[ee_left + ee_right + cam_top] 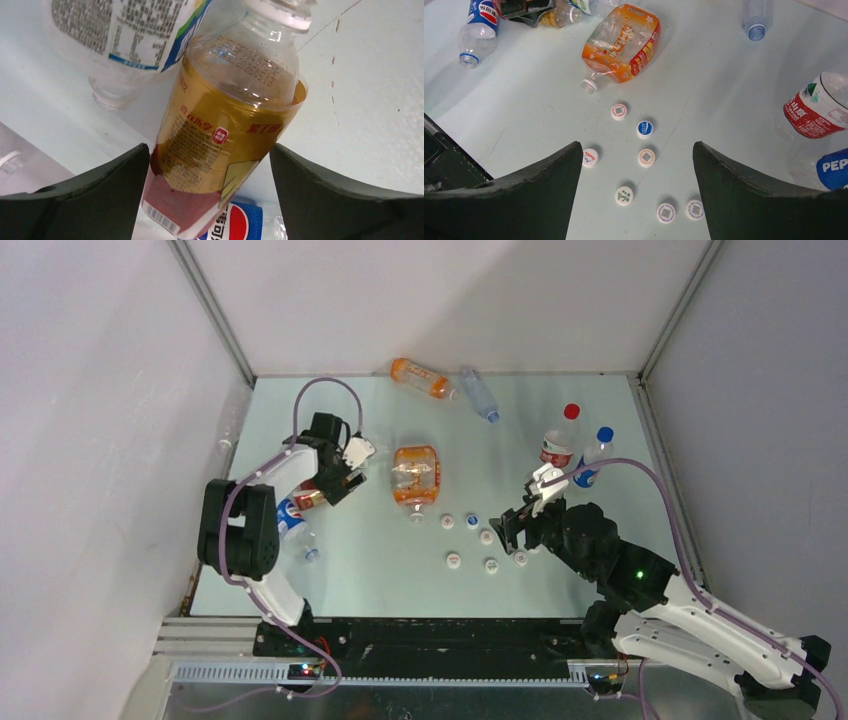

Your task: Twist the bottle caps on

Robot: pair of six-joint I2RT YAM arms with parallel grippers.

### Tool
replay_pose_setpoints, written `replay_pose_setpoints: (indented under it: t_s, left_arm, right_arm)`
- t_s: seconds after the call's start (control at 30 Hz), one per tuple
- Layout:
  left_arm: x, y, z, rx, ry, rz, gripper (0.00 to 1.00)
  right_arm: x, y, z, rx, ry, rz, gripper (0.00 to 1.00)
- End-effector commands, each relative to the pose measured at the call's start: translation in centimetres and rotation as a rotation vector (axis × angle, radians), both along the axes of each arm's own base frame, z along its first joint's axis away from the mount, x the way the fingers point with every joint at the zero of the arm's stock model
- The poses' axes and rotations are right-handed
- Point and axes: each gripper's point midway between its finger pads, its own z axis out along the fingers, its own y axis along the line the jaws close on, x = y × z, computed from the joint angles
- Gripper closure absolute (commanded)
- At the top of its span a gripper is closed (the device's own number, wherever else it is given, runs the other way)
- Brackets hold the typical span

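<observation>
Several small caps [646,157] lie loose on the table, white ones and a blue one [644,129]. My right gripper [638,150] hangs open above them and holds nothing; from above it [512,527] sits just right of the caps [486,536]. My left gripper [210,155] is open and straddles a lying amber tea bottle [225,125]. Its left finger is close against the bottle's side, and a gap shows at the right finger. From above, this gripper [335,485] is at the table's left. A Pepsi bottle [240,222] lies beside the tea bottle's base.
An orange bottle [415,475] lies mid-table, uncapped, neck toward the caps. Another orange bottle [420,377] and a clear one [480,395] lie at the back. Two capped bottles stand at the right, one red-capped [560,440] and one blue-capped [597,455]. A white-labelled bottle [125,30] lies beside the tea bottle.
</observation>
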Motion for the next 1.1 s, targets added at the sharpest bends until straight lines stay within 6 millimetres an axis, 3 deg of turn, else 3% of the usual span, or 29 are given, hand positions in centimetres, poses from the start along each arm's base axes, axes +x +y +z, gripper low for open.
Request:
replay_pose_setpoints:
  t_s: [0.0,0.1,0.27,0.5,0.63,0.77,0.93,1.07]
  left_arm:
    - [0.0,-1.3,-0.5,-0.076,0.045,-0.006,0.18]
    - [-0.8,-2.8,-0.9,-0.162,0.062,-0.021,0.32]
    - [-2.5,-4.6,-0.3,-0.2,0.066,-0.047,0.35]
    - [-6.1,-9.3,1.4,-0.281,0.079,-0.009,0.34]
    - [-7.6,-11.1,2.1,-0.354,0.056,0.184,0.33]
    - [-9.4,-12.4,1.6,-0.431,0.026,0.33,0.31]
    - [-12.6,-15.6,0.5,-0.484,0.045,0.331,0.23]
    - [-12.6,-16.6,0.4,-0.522,0.009,0.364,0.15]
  right_arm:
    - [0.5,0.1,0.5,0.003,-0.029,-0.007,0.17]
    - [0.6,0.2,0.5,0.004,-0.029,-0.009,0.17]
    - [0.5,0.2,0.1,-0.001,-0.017,-0.011,0.17]
    - [0.1,0.4,-0.5,0.007,0.029,-0.003,0.18]
    - [-0.4,0.5,-0.7,0.024,0.06,0.002,0.18]
    - [-0.8,0.6,-0.9,0.04,0.086,0.007,0.18]
    - [-0.9,0.4,-1.3,0.03,0.101,-0.002,0.18]
    - [-0.8,0.4,-1.7,0.015,0.11,-0.007,0.18]
